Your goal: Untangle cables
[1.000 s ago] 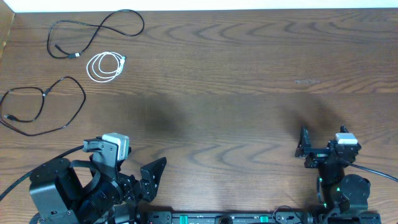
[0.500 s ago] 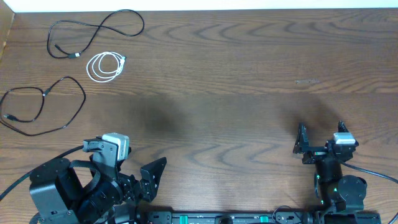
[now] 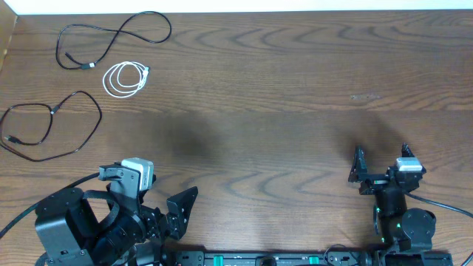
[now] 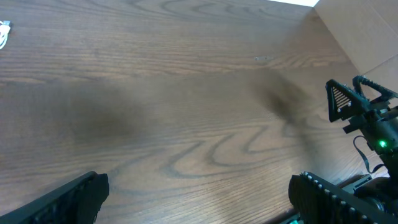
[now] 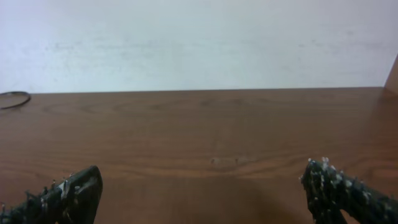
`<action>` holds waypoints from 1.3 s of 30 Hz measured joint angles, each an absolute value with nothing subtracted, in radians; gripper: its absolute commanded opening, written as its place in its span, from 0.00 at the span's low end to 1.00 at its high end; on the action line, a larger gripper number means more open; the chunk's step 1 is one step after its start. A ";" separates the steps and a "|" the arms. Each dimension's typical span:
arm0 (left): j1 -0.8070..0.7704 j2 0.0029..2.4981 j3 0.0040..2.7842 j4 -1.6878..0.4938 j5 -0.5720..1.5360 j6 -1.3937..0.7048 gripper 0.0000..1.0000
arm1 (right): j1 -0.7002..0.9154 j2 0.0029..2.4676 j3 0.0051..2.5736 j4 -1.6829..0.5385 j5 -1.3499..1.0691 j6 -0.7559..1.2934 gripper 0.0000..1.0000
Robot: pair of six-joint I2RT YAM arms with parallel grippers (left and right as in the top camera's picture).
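Both claws are hanging wide open, holding nothing. The left gripper and right gripper are sitting well apart from the white coil. One black cable is lying just beyond that coil, and the other black cable is lying on its near side. A sweeping reach could be dragging one loop over another and knotting them.

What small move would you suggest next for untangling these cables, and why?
I would probably start the left gripper, open and empty, toward the white coil. That coil lies far left, on its side, and the plug of the upper black cable seems very close to it; sliding them apart may be what's left.
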State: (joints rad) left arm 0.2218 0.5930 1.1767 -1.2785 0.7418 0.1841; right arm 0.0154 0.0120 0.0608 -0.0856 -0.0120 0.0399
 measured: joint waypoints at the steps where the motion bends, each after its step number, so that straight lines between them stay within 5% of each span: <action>1: 0.221 0.593 1.177 -1.279 0.742 0.184 0.98 | 0.015 0.012 0.058 -0.075 -0.012 0.040 0.99; 39: 0.221 0.593 1.177 -1.279 0.742 0.184 0.98 | 0.015 0.012 0.007 -0.071 -0.026 0.040 0.99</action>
State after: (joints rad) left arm 0.2214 0.5930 1.1767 -1.2785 0.7418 0.1841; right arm 0.0154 0.0120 0.0074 -0.0711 -0.0261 0.0399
